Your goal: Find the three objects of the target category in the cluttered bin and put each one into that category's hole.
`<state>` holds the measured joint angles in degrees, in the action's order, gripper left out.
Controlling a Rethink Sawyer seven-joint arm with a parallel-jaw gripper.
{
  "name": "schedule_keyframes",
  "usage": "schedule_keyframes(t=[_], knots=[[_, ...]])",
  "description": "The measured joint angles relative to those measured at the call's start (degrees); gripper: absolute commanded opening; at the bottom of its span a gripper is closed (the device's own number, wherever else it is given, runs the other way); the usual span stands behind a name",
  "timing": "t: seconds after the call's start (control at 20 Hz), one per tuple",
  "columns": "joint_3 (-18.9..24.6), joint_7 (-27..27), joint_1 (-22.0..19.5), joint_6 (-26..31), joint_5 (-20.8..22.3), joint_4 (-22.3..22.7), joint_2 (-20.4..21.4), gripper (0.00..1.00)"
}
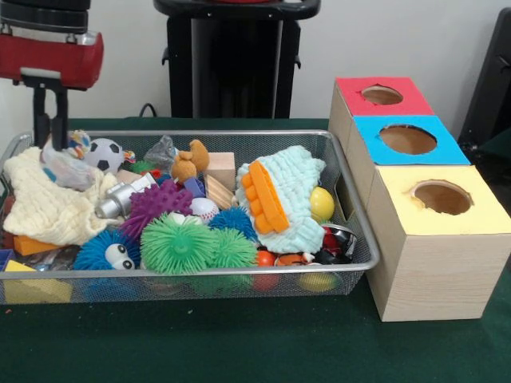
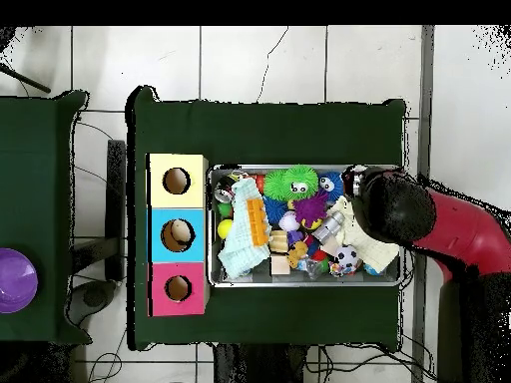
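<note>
- The gripper (image 1: 50,136) hangs over the wire bin (image 1: 351,271), fingers closed, holding the rope toy.
- Carry the rope toy (image 1: 77,144) up toward the boxes, clear of the cream cloth (image 1: 48,203).

Front and overhead, bin (image 1: 351,239) shared

Beside one wire basket (image 1: 351,263), three wooden boxes (image 1: 423,239) are lined up. Inside the basket, five spiky balls (image 1: 177,246), two knitted cloths (image 1: 295,191) and one small football (image 1: 104,154) can be counted.
</note>
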<state>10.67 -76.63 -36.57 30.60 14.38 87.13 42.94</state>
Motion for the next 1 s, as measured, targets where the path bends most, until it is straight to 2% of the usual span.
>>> schedule_keyframes(t=[0.5, 0.85, 1.0], knots=[[-2.6, -0.4, 3.6, 0.0, -2.0, 1.6, 1.4, 0.00], [-5.9, -1.3, 8.0, 0.0, -3.6, 1.9, 3.0, 0.00], [-8.3, -1.6, 11.1, 0.0, -4.2, 1.9, 3.3, 0.00]])
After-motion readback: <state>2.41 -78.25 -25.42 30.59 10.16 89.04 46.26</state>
